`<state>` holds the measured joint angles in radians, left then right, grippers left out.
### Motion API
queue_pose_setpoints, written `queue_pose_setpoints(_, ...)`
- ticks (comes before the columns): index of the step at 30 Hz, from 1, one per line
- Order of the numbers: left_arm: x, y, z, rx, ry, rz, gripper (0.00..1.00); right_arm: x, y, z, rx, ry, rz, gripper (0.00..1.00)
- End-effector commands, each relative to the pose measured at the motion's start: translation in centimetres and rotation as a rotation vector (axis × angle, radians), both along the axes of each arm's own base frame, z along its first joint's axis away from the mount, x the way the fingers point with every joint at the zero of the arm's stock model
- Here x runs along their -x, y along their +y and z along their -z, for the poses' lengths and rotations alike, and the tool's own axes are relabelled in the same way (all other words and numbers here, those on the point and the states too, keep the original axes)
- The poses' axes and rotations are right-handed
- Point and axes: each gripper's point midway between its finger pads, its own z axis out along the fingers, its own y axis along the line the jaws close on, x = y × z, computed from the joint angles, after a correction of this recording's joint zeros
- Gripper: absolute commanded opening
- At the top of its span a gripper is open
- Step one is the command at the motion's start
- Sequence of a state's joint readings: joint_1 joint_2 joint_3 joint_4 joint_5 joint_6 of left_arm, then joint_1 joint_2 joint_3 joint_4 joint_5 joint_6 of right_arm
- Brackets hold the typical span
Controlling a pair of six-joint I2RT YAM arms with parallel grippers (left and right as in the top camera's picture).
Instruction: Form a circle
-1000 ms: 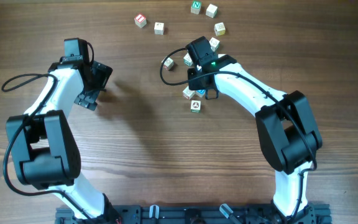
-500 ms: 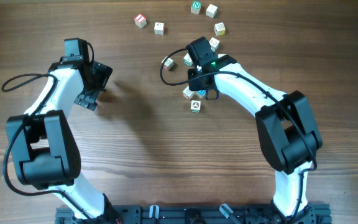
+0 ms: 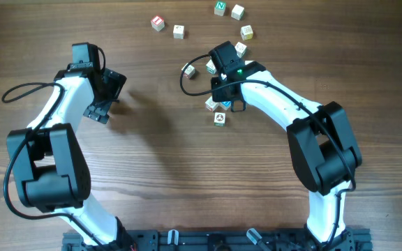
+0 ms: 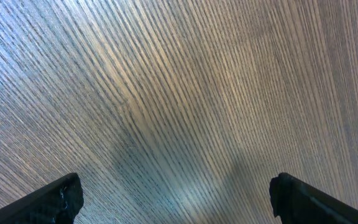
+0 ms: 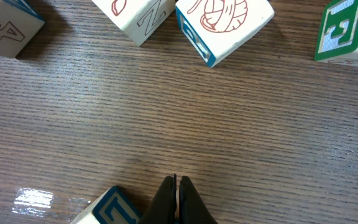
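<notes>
My right gripper (image 5: pixel 178 198) is pinched shut on nothing, a blue-lettered cube (image 5: pixel 112 208) just at its 8 o'clock; my left gripper (image 4: pixel 176 200) gapes wide over the table (image 4: pixel 179 93).

We find the table (image 3: pixel 180 174) bare from its middle down to 6 o'clock, a wide lane between the left arm (image 3: pixel 54 118) and the right arm (image 3: pixel 285 104). Loose cubes (image 3: pixel 246 32) clutter 12 to 1 o'clock, with gaps between most of them. The right arm overhangs a tight cluster (image 3: pixel 211 104) near centre and bars it from 4 o'clock. Under the spread left gripper (image 4: pixel 174 190) we see only wood. Before the closed right gripper (image 5: pixel 178 186) runs a clear strip, with a blue cube (image 5: pixel 112 208) at its 8 o'clock and a row (image 5: pixel 225 22) of four cubes at 12.
</notes>
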<state>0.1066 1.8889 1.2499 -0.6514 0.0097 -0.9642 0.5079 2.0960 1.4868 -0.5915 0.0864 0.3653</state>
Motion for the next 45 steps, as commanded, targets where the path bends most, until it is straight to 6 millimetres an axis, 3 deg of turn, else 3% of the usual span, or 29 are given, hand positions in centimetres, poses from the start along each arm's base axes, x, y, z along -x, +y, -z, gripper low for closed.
queue_pose_setpoints(1, 0.0, 0.0, 0.4, 0.004, 0.010, -0.010, 1.00, 0.3, -0.1, 0.0, 0.005, 0.004, 0.001, 0.05)
queue_pose_setpoints(22, 0.0, 0.0, 0.4, 0.004, 0.010, -0.010, 1.00, -0.7, -0.9, -0.5, 0.042, -0.043, 0.054, 0.05)
queue_pose_setpoints(25, 0.0, 0.0, 0.4, 0.004, 0.010, -0.010, 1.00, -1.3, -0.7, -2.0, 0.025, -0.070, 0.067, 0.05)
queue_pose_setpoints(30, 0.0, 0.0, 0.4, 0.004, 0.010, -0.010, 1.00, -1.9, -0.4, -7.3, -0.040, -0.164, 0.092, 0.04)
queue_pose_setpoints(32, 0.0, 0.0, 0.4, 0.004, 0.010, -0.010, 1.00, -1.7, -0.5, -8.2, -0.045, -0.174, 0.090, 0.05)
queue_pose_setpoints(34, 0.0, 0.0, 0.4, 0.004, 0.010, -0.010, 1.00, -1.5, -0.6, -7.9, -0.036, -0.164, 0.079, 0.05)
queue_pose_setpoints(38, 0.0, 0.0, 0.4, 0.004, 0.010, -0.010, 1.00, -1.2, -0.7, -4.8, -0.014, -0.127, 0.076, 0.05)
queue_pose_setpoints(42, 0.0, 0.0, 0.4, 0.004, 0.010, -0.010, 1.00, -1.3, 0.7, -2.2, -0.045, -0.084, 0.011, 0.05)
queue_pose_setpoints(45, 0.0, 0.0, 0.4, 0.004, 0.010, -0.010, 1.00, -1.1, 0.8, -1.4, -0.039, -0.065, -0.008, 0.05)
